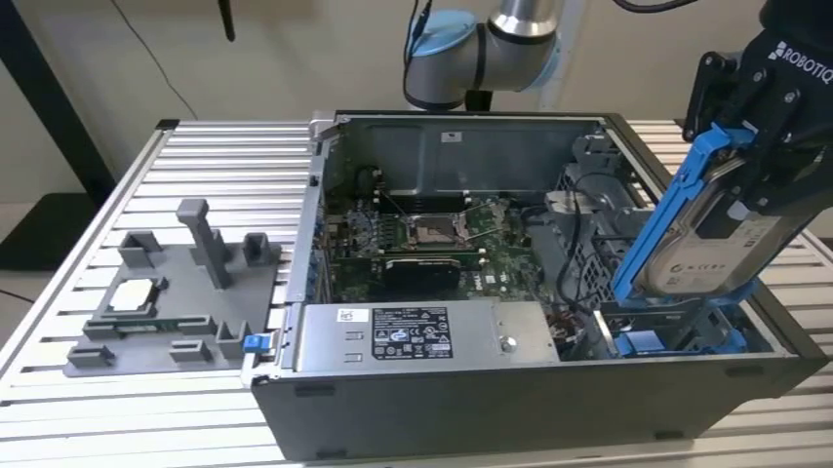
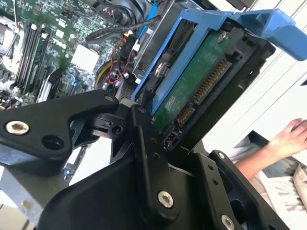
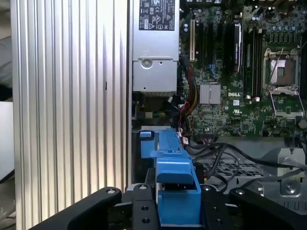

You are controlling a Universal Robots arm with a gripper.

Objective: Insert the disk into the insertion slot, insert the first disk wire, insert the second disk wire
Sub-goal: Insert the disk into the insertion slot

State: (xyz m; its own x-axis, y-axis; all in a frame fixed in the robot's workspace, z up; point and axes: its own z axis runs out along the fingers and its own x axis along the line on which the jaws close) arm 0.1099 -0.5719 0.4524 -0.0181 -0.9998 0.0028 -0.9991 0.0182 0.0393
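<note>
In the exterior view my gripper (image 1: 755, 180) is shut on the disk (image 1: 723, 244), a silver-grey drive with a white label in a blue carrier frame (image 1: 661, 219). The disk stands on edge, tilted, with its lower end at the insertion slot (image 1: 677, 331) in the open computer case's front corner on the exterior view's right. The second wrist view has the disk's green circuit board (image 2: 196, 91) and connector, between the black fingers (image 2: 57, 124). In the first wrist view the blue carrier (image 3: 175, 191) sits in my gripper (image 3: 177, 213). Dark cables (image 3: 216, 151) lie beside the bay.
The case holds a grey power-supply box (image 1: 416, 336) along its near side and a green motherboard (image 1: 416, 234). A grey fixture (image 1: 170, 302) with small parts stands on the ribbed metal table (image 1: 78, 390) on the exterior view's left. A person's hand (image 2: 288, 139) is beyond the case.
</note>
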